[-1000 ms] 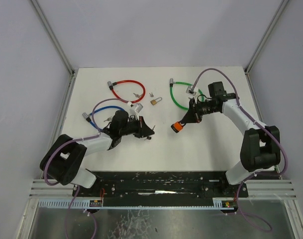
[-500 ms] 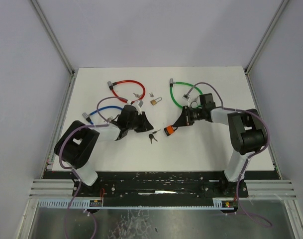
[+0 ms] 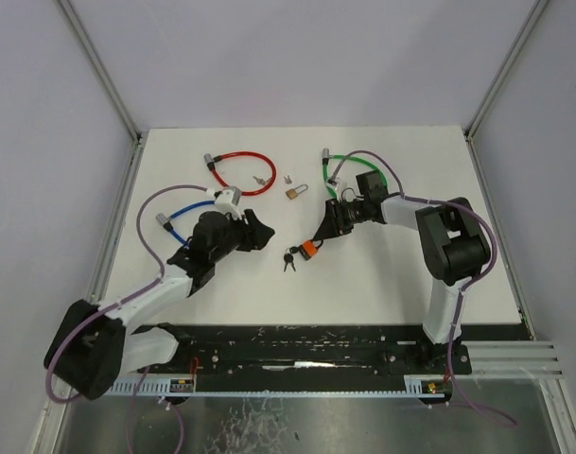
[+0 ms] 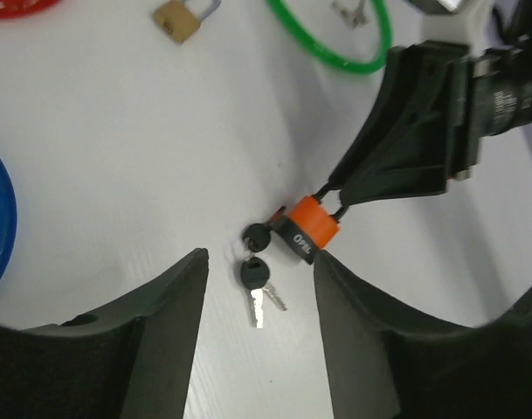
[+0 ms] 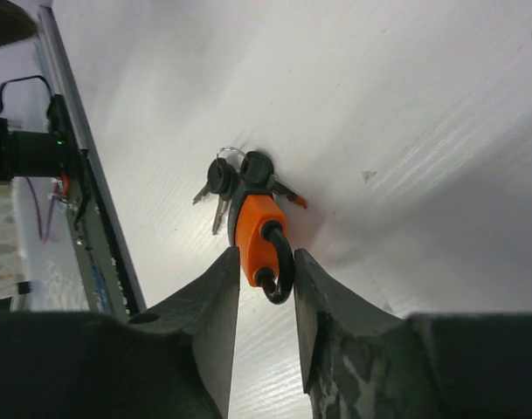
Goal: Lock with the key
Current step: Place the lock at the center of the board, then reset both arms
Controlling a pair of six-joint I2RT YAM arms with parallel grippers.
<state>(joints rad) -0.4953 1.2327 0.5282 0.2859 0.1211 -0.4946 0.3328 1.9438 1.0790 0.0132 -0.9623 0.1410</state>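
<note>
Risks noted:
- The right pincer (image 3: pixel 322 234) was opening around the shackle only of the orange padlock (image 3: pixel 309 250). That hold looked loose. If the key is twisted hard, the lock body could swing round the shackle instead of the cylinder turning.
- The keys (image 4: pixel 255 272) sat low against the desk (image 3: pixel 392 274). One black head was at the padlock's base and a second hung from the ring beside it. A pinch from above could catch the spare key or the ring rather than the inserted one.
- The left pincer's fingers (image 4: pixel 174 297) could scrape the desk, or nudge the padlock out of line with the right pincer.
- Could not tell from any view whether the shackle was fully seated in the body. If it was not, turning the key would lock nothing.

Positions:
- The left pincer (image 3: pixel 257 232) was released, its jaws wide apart and nothing between them. It hung near the keys but not touching them. In the left wrist view the keys lay in the gap between its fingers, with the padlock just beyond, toward the right-hand finger.
- The padlock rested tilted on the desk, between the two arms, with its body pointing away from the right pincer.
</note>
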